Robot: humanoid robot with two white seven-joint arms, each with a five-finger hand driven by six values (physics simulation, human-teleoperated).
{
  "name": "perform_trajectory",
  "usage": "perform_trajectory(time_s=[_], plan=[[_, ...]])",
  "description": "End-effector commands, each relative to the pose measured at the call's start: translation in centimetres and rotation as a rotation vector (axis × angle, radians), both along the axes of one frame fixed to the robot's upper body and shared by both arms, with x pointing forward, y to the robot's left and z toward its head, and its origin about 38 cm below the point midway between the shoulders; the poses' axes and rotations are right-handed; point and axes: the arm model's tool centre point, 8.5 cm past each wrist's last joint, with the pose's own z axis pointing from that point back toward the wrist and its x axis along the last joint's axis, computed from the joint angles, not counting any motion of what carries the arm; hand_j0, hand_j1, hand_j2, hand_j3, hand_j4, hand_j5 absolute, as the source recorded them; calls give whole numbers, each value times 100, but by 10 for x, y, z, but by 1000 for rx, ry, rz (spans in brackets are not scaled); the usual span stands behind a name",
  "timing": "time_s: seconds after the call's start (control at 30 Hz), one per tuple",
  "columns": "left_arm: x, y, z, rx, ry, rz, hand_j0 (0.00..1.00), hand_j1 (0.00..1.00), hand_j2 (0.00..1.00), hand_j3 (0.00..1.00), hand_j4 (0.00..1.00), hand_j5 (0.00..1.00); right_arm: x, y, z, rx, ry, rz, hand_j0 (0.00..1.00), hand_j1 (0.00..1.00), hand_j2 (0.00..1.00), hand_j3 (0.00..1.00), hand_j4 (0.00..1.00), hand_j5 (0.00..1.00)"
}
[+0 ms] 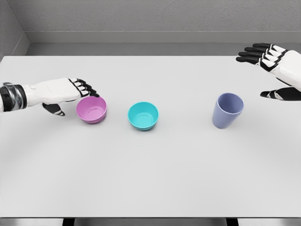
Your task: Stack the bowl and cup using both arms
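Head view. White tabletop [150, 179] in front of me, grey wall behind it. Three vessels stand upright in a rough row, each apart from the next.

Pink bowl [91, 109], left of centre. My left hand [70, 94] comes in from the left edge and sits at the bowl's far-left rim: fingers [87, 88] reach over the rim, thumb [54, 109] low on the outside. Fingers are extended and the thumb is well apart, so I note it as open, not yet gripping the rim (contact itself is hard to confirm at this size). The bowl looks flat on the tabletop.

Teal bowl [143, 115], near the middle, open side up, nothing in it, nothing touching it.

Lavender cup [228, 109], right of centre, upright, mouth tilted slightly toward me in this perspective. It stands alone.

My right hand [277, 70] enters from the right edge, above and to the right of the cup, clear of it. Fingers [256, 52] are extended and spread, thumb [275, 94] held apart below them; the hand is released and holds nothing.
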Motion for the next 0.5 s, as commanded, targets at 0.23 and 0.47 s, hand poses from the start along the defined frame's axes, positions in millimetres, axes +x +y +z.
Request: perform_trajectory(time_s=[0.23, 0.47], plan=[[2, -32, -10, -6, 22, -60, 100, 100, 100, 100, 100, 100, 0, -1, 1, 6, 0, -1, 100, 100, 100, 100, 100, 100], [4, -38, -16, 24, 32, -75, 100, 100, 100, 100, 100, 100, 0, -1, 2, 6, -2, -2, 100, 100, 100, 100, 100, 100]])
